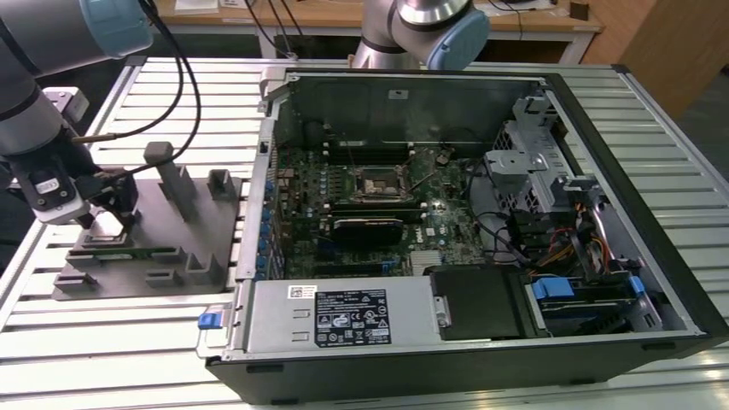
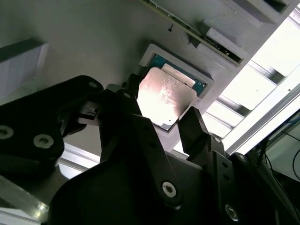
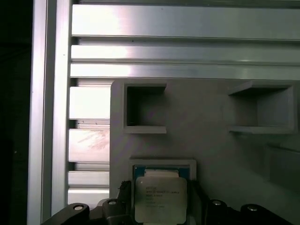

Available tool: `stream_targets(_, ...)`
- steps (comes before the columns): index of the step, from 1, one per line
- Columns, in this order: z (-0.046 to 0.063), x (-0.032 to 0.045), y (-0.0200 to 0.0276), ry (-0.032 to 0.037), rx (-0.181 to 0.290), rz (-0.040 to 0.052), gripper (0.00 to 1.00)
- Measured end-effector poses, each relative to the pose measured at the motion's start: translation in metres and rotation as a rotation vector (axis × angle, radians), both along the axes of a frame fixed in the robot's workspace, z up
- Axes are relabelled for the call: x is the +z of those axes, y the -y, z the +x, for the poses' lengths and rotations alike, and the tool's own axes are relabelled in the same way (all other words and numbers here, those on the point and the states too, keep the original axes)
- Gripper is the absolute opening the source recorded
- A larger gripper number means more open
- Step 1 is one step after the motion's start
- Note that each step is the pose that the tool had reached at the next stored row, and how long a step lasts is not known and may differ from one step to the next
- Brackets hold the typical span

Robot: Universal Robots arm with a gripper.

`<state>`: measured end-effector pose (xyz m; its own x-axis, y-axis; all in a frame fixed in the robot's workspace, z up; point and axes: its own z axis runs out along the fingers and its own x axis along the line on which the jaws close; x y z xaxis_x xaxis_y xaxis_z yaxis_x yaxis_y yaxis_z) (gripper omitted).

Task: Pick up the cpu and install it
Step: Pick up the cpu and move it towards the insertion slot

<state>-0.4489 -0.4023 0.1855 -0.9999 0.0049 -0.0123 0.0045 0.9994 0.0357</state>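
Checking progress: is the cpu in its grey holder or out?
In: the small silvery square cpu lies in the grey plastic holder's recess.

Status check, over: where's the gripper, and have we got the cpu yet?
Gripper at the grey holder, astride the cpu; grip unconfirmed. Cpu at its holder recess, not in the computer case. Nothing seen blocking it.

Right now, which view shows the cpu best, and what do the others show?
The first wrist view: the cpu faces it squarely in the grey holder. The second wrist view catches it obliquely, under glare; the exterior view, a small pale patch.
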Motion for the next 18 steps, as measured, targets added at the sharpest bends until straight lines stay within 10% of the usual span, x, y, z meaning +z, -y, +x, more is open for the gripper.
stream_targets(18, 0.000, 0.0116, 0.0005, 0.0004, 0.000, -0.0034, 0.53)
